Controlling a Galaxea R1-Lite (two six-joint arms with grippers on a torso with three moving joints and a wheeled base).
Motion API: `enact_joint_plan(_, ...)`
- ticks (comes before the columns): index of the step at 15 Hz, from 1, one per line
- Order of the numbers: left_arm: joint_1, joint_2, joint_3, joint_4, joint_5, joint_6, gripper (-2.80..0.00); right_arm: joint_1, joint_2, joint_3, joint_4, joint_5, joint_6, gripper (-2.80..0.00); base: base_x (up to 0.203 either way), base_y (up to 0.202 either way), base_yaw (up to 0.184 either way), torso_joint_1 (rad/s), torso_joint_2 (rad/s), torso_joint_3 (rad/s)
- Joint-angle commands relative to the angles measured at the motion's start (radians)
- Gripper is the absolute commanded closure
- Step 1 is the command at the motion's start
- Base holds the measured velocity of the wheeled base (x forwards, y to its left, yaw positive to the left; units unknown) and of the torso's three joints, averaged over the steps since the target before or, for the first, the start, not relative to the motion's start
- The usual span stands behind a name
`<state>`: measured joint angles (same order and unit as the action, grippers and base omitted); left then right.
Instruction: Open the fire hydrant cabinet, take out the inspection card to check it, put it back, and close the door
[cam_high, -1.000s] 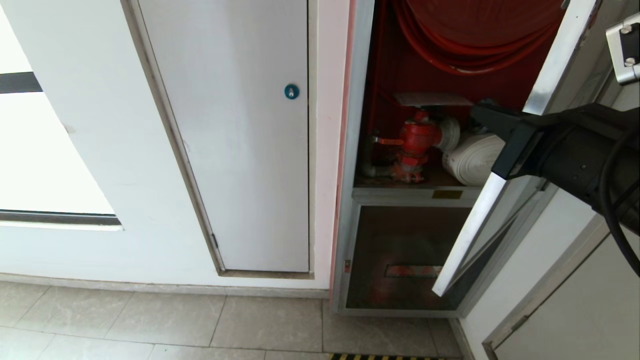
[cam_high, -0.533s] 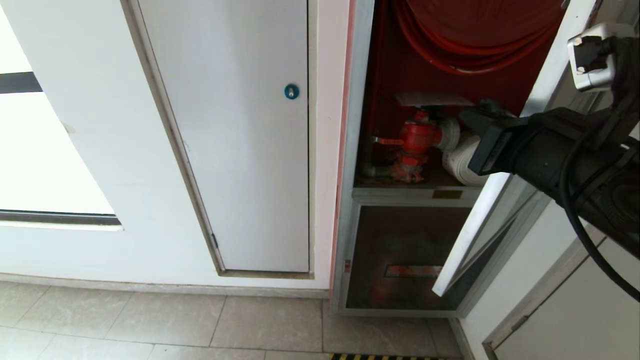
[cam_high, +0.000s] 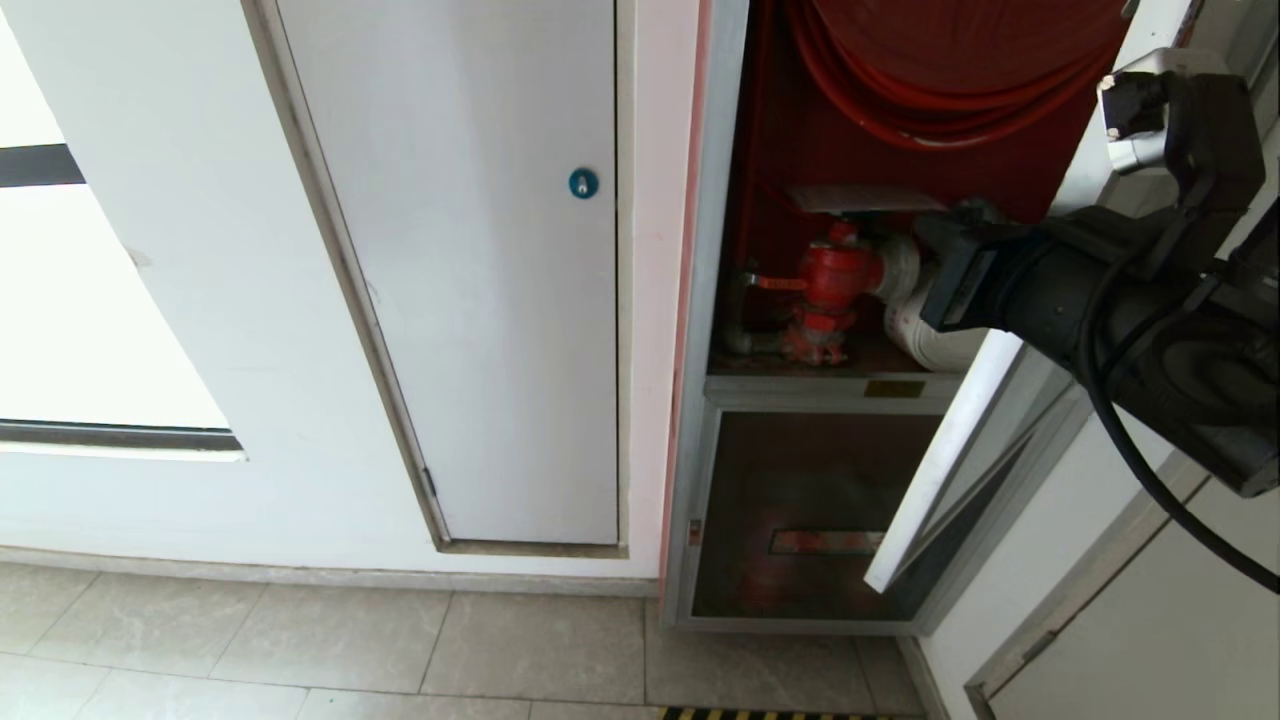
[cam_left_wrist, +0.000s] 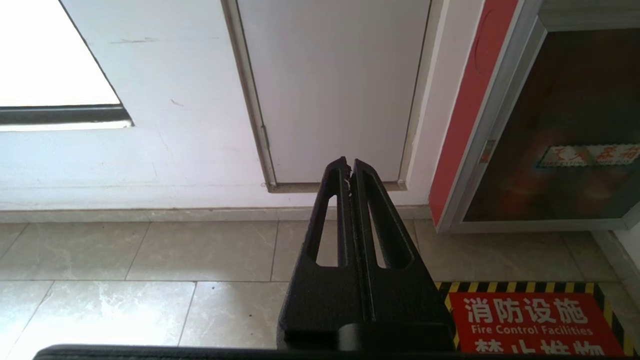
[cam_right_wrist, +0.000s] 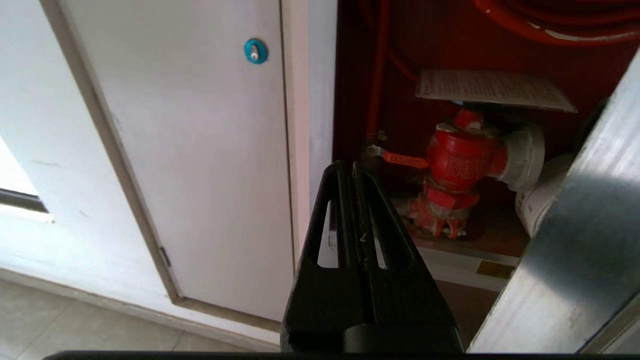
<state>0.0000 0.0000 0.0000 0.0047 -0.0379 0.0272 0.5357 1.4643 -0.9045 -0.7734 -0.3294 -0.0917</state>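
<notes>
Right gripper (cam_right_wrist: 352, 167) closed, empty, poised at the fire hydrant cabinet (cam_high: 712, 300) opening. The inspection card (cam_right_wrist: 492, 90) lies atop the red valve (cam_right_wrist: 462, 160) inside. The door (cam_high: 985, 390) stands open. Left gripper (cam_left_wrist: 350, 165) closed, idle.

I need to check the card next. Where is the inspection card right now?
The inspection card lies flat inside the open fire hydrant cabinet, just above the red valve, below the red hose reel.

Right end effector (cam_right_wrist: 352, 167) closed, raised; left end effector (cam_left_wrist: 349, 164) closed
</notes>
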Motion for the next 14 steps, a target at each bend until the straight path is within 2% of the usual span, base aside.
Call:
enact_joint_plan(1,0.0,0.002,0.0,0.0,0.0,0.0,0.0,-0.011,0.022,-0.017,-0.004,-0.004,-0.001,0.0,0.0,0.0,0.0,0.0,0.0,0.0)
enact_joint_plan(14,0.0,0.002,0.0,0.0,0.0,0.0,0.0,-0.06,0.031,-0.013,-0.041,-0.092,-0.003,0.0,0.0,0.0,0.0,0.0,0.0,0.0)
